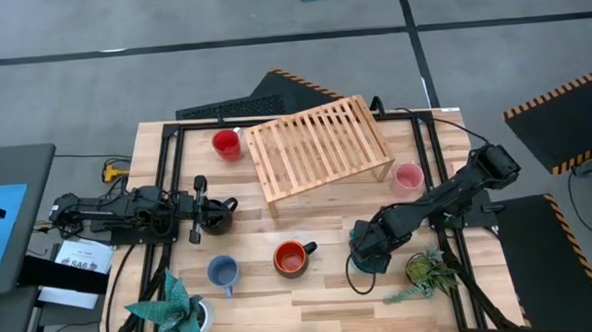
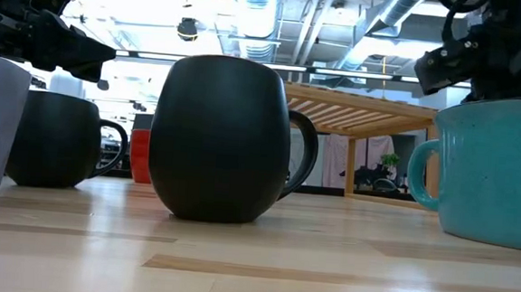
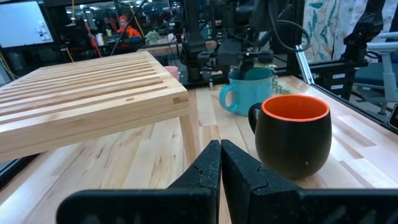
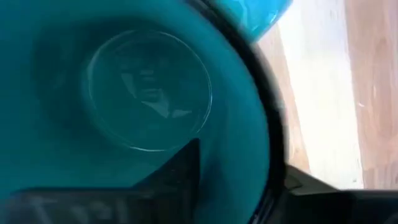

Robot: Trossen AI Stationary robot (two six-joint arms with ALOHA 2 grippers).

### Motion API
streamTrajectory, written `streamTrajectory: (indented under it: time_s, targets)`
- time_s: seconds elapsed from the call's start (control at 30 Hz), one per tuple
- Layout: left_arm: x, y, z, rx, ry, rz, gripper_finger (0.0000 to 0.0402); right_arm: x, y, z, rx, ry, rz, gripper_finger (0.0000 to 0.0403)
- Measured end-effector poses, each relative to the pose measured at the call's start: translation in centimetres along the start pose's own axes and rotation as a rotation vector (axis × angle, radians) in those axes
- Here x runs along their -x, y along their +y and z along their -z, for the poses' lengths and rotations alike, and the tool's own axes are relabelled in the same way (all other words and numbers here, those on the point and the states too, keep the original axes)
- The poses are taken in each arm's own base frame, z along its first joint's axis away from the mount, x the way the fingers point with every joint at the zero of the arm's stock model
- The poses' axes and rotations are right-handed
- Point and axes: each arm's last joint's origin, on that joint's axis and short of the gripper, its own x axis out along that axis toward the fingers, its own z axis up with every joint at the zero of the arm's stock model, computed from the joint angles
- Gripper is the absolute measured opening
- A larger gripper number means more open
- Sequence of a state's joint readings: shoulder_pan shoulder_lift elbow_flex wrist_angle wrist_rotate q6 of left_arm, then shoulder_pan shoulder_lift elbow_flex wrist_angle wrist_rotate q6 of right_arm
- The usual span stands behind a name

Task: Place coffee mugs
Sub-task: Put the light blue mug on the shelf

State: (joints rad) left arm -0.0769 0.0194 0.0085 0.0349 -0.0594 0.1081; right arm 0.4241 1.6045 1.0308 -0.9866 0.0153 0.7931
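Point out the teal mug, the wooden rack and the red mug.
teal mug (image 3: 245, 93), left wrist view, its side wall.
wooden rack (image 1: 315, 143), high view, its slatted top.
red mug (image 1: 225, 144), high view, its inside.

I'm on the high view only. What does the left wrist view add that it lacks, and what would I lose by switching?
Only the left wrist view shows the left tool shut, tips together, and the orange inside of the black-sided mug from the side.

Only the high view shows the red mug, light blue mug, black mug by the left tool and both potted plants.

Both show the wooden rack, the table and the right tool over the teal mug.
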Motion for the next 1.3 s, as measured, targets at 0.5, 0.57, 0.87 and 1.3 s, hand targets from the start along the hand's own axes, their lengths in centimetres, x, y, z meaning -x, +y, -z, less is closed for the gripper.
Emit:
streamTrajectory:
  time_s: [0.5, 0.57, 0.87, 1.3]
  targets:
    - [0.0, 0.0, 0.0, 0.0, 0.0, 0.0, 0.0, 8.8, 1.9, 0.4, 0.43, -0.225, -0.348, 0.0047]
    - [0.0, 0.0, 0.0, 0.0, 0.0, 0.0, 0.0, 11.4, 2.5, -0.2, 0.483, -0.337, -0.389, 0.0047]
    - [0.0, 0.0, 0.0, 0.0, 0.0, 0.0, 0.0, 21.6, -1.2, -4.0, 0.382, -0.772, -0.041, 0.0047]
    - [0.0, 0.0, 0.0, 0.0, 0.0, 0.0, 0.0, 25.6, -19.4, -8.3, -0.315, -0.64, 0.358, 0.0047]
